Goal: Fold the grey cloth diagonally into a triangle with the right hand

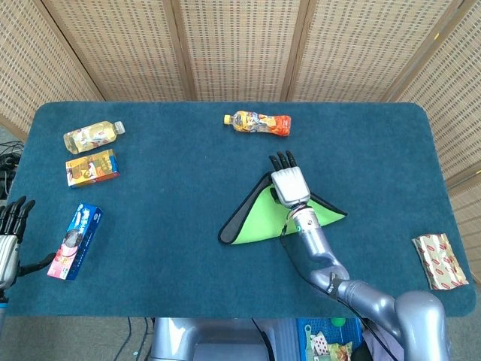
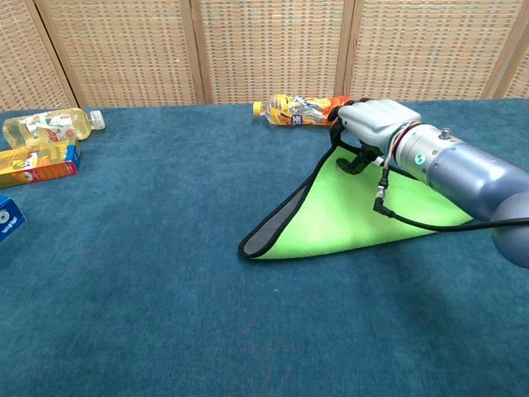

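Grey cloth (image 2: pixel 331 219) — folded, green triangle showing.

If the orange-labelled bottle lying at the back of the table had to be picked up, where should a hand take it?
Probably around the middle of the bottle body, coming from above with fingers spanning its narrow width. It lies on its side, long axis left-right, cap end left, with bare table around it.

Bottle (image 1: pixel 258 122) lies behind cloth (image 1: pixel 255 222) (well apart).
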Tool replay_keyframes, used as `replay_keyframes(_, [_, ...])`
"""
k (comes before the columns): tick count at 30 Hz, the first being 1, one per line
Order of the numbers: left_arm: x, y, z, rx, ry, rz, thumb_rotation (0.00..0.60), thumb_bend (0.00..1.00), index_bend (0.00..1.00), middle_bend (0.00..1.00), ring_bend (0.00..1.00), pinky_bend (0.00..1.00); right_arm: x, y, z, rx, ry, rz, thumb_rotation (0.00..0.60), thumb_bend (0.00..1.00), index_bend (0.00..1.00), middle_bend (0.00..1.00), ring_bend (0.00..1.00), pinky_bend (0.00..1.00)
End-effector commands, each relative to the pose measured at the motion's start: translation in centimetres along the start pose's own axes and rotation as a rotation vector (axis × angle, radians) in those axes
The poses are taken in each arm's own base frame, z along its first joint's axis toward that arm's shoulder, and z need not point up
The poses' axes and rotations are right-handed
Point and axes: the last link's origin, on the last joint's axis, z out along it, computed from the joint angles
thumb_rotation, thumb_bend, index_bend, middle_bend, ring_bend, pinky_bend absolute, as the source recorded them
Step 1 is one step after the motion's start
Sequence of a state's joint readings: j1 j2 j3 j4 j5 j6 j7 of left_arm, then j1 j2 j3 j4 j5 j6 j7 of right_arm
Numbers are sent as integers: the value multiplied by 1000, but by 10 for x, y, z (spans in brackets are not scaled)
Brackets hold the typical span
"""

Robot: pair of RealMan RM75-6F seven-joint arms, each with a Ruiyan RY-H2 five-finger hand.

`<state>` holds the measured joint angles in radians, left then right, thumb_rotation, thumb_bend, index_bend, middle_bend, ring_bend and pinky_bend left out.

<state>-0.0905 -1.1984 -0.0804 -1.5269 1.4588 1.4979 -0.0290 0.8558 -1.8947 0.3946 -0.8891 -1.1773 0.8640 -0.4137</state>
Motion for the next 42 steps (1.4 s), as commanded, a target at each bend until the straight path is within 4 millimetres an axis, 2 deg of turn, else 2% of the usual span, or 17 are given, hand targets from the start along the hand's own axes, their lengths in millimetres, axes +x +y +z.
replay_keyframes(1, [0,0,0,2,-3,0,600,147,0,0,0,0,0,1,4,-8,-6,2,600,537,645,137,0,0])
replay_keyframes(11, [-2,1,1,-3,-11,3,600,147,0,0,0,0,0,11,15,-42,-9,-5,600,537,644,137,0,0])
replay_keyframes(25, [-2,1,1,-3,-9,2,600,146,0,0,0,0,-4,12,13,-43,-14,-16,600,537,644,137,0,0])
replay_keyframes(37, [-2,1,1,-3,-10,1,600,146,0,0,0,0,-2,27,17,-82,-21,-29,600,537,645,137,0,0])
replay_keyframes(42, [-2,2,1,-4,-12,2,600,146,0,0,0,0,-3,27,17,-79,-24,-29,600,537,645,136,0,0])
